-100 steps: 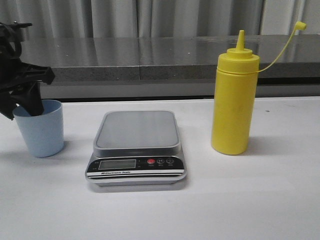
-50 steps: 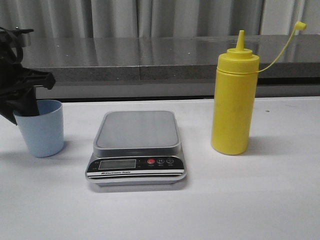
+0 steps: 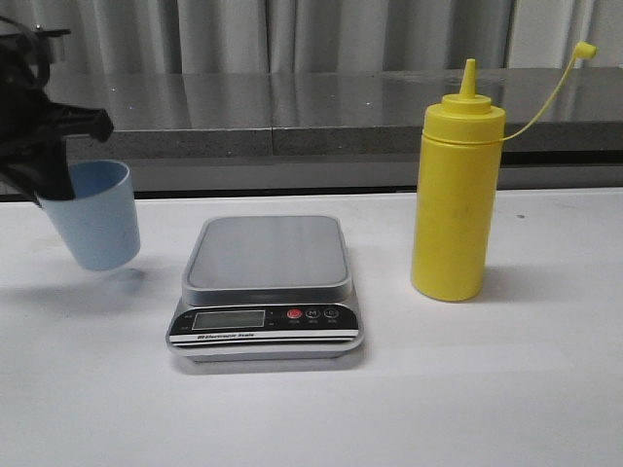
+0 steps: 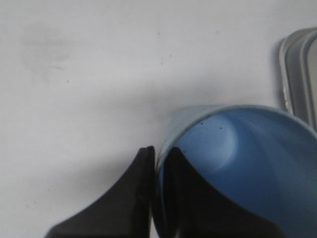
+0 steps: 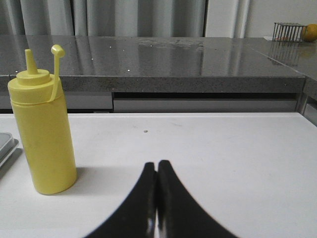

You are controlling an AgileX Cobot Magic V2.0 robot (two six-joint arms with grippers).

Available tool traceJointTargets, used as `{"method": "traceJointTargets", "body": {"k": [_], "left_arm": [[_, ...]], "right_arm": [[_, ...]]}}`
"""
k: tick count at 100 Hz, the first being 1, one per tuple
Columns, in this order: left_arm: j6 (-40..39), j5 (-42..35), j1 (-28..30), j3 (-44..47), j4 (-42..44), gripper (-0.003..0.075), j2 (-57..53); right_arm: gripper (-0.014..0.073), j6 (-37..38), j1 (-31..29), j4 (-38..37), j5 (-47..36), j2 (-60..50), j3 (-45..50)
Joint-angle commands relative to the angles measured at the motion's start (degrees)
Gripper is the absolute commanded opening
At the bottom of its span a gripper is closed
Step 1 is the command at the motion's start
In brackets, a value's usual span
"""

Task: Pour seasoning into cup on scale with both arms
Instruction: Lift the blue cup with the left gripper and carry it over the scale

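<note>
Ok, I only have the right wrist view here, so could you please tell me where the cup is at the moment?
Observer: The cup is lifted off the table, tilted, left of the scale.
Operator: Thank you. Is the left gripper actually holding it?
Observer: Yes, the left gripper pinches the rim, one finger inside and one outside.
Operator: Is anything on the scale platform yet?
Observer: No, it is bare; the seasoning stands upright on the table to its right.
</note>
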Motion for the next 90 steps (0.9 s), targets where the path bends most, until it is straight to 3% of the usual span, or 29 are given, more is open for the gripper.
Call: {"method": "traceJointTargets", "body": {"k": [1, 25, 54, 90], "left_arm": [[1.15, 0.72, -0.65, -5.35, -0.66, 0.0011, -2.57], [6.09, 2.75, -6.56, -13.81, -0.66, 0.0011, -2.57], [9.24, 1.2, -15.96, -14.54, -0.66, 0.0011, -0.76], [9.14, 1.01, -17.77, -14.63, -1.79, 0.0011, 3.44]], "right_arm": [[-0.0067, -0.03, -0.28, -0.19, -4.39, -0.78, 0.14], [-0.0067, -0.03, -0.28, -0.19, -4.39, -0.78, 0.14], [-0.0067, -0.03, -0.28, -0.19, -4.39, -0.78, 0.14], [-0.0067, -0.03, -0.28, -0.19, -4.39, -0.78, 0.14]]}}
